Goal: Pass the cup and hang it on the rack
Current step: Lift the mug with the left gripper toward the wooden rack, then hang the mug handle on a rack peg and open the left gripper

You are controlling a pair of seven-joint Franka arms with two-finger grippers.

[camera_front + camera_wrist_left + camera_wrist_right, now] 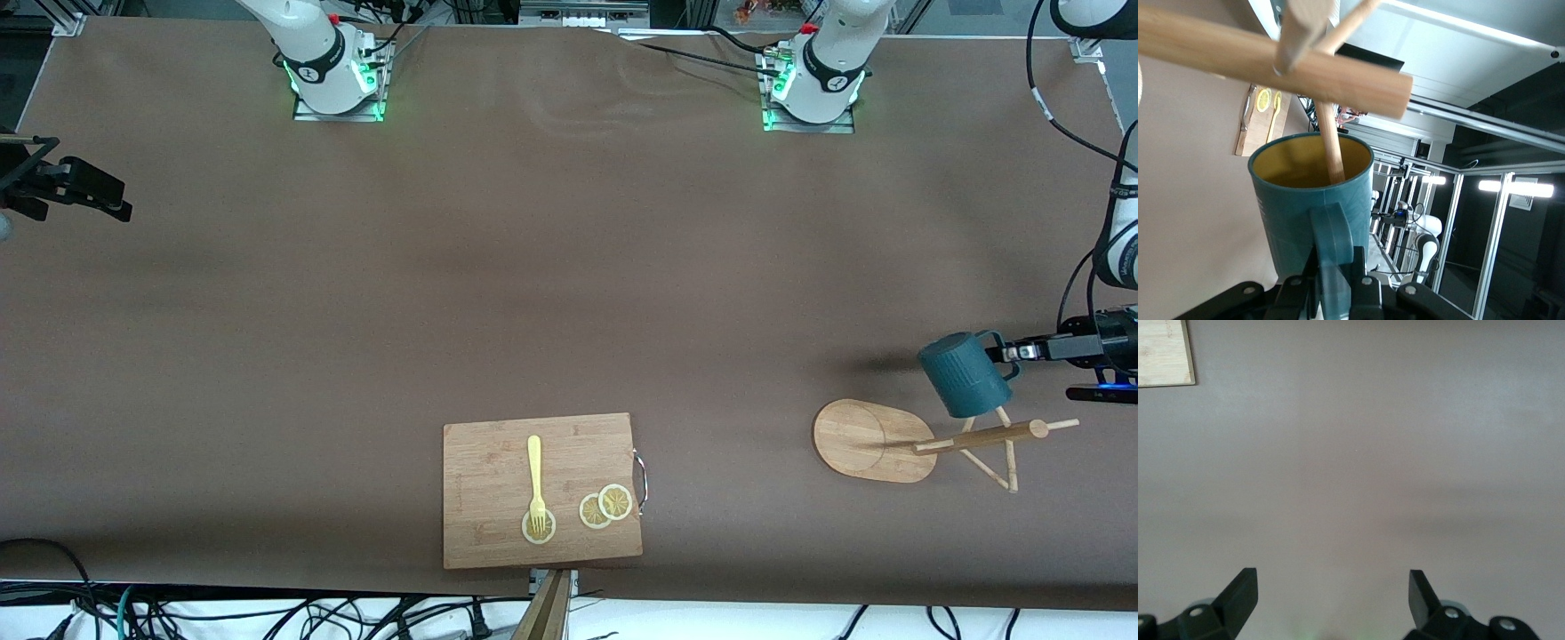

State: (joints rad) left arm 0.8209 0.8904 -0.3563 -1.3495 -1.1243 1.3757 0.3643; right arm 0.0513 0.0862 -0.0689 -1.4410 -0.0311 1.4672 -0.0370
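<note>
The dark teal cup (965,373) hangs in the air over the bamboo rack (867,440) at the left arm's end of the table. My left gripper (1009,353) is shut on its loop handle (1331,233). In the left wrist view one thin peg (1331,150) reaches into the cup's (1305,200) yellow mouth, under the rack's round post (1271,53). My right gripper (71,187) waits over the right arm's end of the table. Its fingers (1241,593) stand open over bare tabletop with nothing between them.
A rectangular wooden cutting board (489,453) lies near the table's front edge, about midway along it. It carries a yellow fork (535,476) and lemon slices (606,507). Its corner (1161,353) shows in the right wrist view. Cables hang along the front edge.
</note>
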